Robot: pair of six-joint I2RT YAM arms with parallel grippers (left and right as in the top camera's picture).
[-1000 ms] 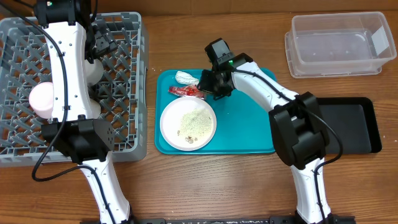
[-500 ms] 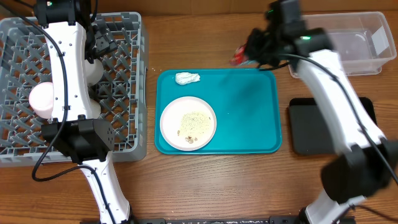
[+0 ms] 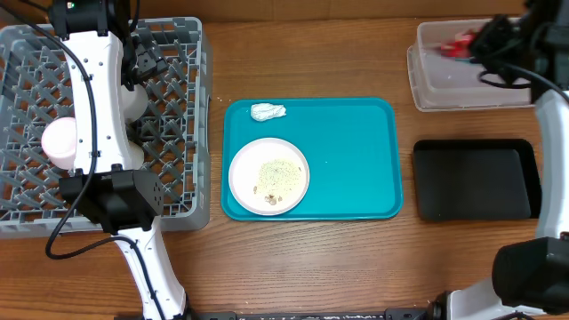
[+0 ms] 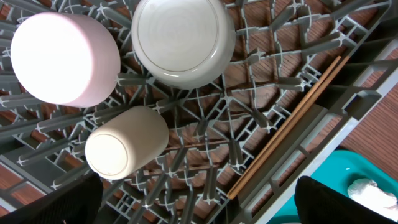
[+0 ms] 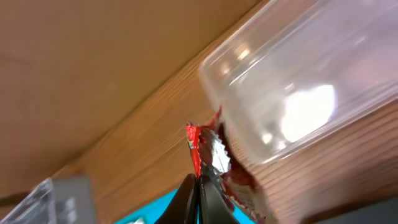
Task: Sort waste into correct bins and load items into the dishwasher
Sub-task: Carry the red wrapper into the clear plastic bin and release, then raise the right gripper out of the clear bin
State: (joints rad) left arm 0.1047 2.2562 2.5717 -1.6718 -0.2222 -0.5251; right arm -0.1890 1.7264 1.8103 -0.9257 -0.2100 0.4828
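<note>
Over clear tub (image 3: 428,96), red wrapper (image 3: 459,42) clamped between jaws of right gripper (image 5: 200,185)

The left arm (image 3: 93,89) stretches forward, left fingers (image 4: 56,202) spread wide; the right fingers (image 5: 208,199), blurred, look pressed together.

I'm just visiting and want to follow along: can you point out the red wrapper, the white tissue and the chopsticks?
red wrapper (image 3: 459,43), overhead view, its crumpled red middle.
white tissue (image 3: 267,111), overhead view, centre of the wad.
chopsticks (image 4: 285,127), left wrist view, halfway along the sticks.
</note>
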